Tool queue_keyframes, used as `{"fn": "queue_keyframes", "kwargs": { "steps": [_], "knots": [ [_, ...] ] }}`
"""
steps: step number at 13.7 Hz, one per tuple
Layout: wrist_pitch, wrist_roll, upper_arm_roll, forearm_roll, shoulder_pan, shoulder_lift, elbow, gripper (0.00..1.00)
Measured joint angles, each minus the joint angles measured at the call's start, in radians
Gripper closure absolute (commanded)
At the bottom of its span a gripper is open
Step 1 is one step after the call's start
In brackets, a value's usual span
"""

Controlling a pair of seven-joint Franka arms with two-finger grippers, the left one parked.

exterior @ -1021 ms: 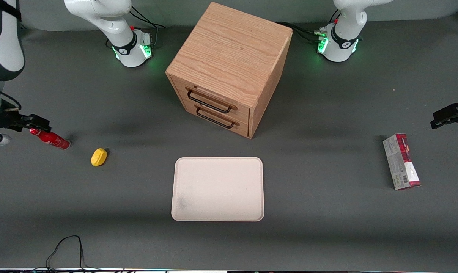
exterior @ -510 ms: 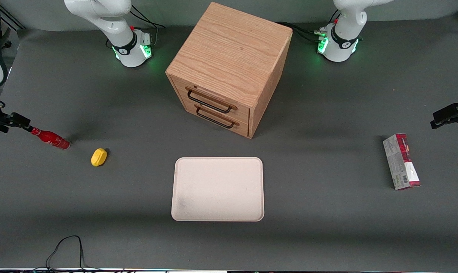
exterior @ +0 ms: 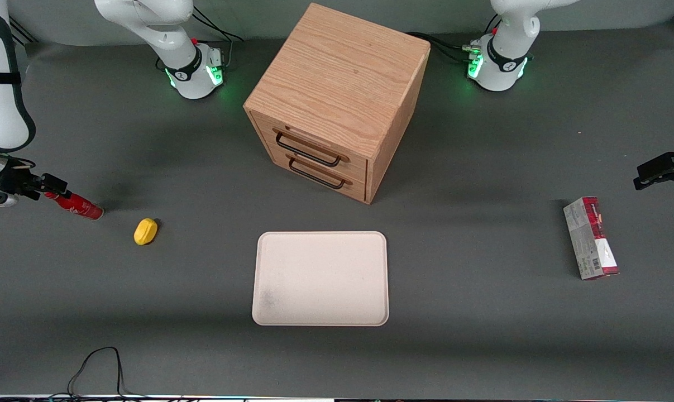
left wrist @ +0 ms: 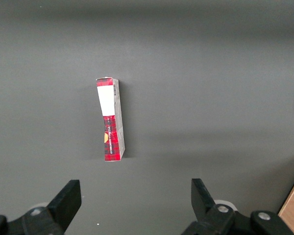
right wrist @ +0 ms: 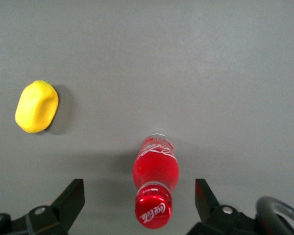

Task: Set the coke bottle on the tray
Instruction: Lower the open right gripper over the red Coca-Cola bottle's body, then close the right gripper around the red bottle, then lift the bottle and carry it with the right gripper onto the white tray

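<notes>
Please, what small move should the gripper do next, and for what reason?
Probably lower straight down and close. The gripper is open above the capped end of the coke bottle, one finger on each side, not touching. The bottle is on the table, the tray bare.

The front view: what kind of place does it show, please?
Probably a robot lab bench: a grey-covered table, arm bases mounted on it, and test props such as a wooden drawer cabinet, tray and coke bottle. The gripper hovers open over the bottle.
</notes>
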Motion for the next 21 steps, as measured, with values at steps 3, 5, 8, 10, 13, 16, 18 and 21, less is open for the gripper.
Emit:
{"fn": "queue_keyframes", "kwargs": {
  "steps": [3,5,8,10,13,16,18,21],
  "knots": [
    [0.002,-0.006,-0.001,0.000,-0.006,0.017,-0.002,0.20],
    [0.002,-0.008,-0.002,0.000,-0.006,0.023,-0.002,0.45],
    [0.004,-0.009,-0.003,0.000,-0.006,0.025,-0.002,0.74],
    [0.014,-0.011,-0.003,0.000,-0.006,0.027,-0.002,1.00],
    [0.018,-0.014,-0.003,0.000,-0.006,0.027,0.000,1.00],
    [-0.029,0.006,0.006,0.000,0.006,0.027,0.051,1.00],
    [-0.140,0.076,0.041,-0.012,0.012,0.025,0.153,1.00],
    [-0.308,0.265,0.144,-0.070,0.023,0.018,0.337,1.00]
  ]
}}
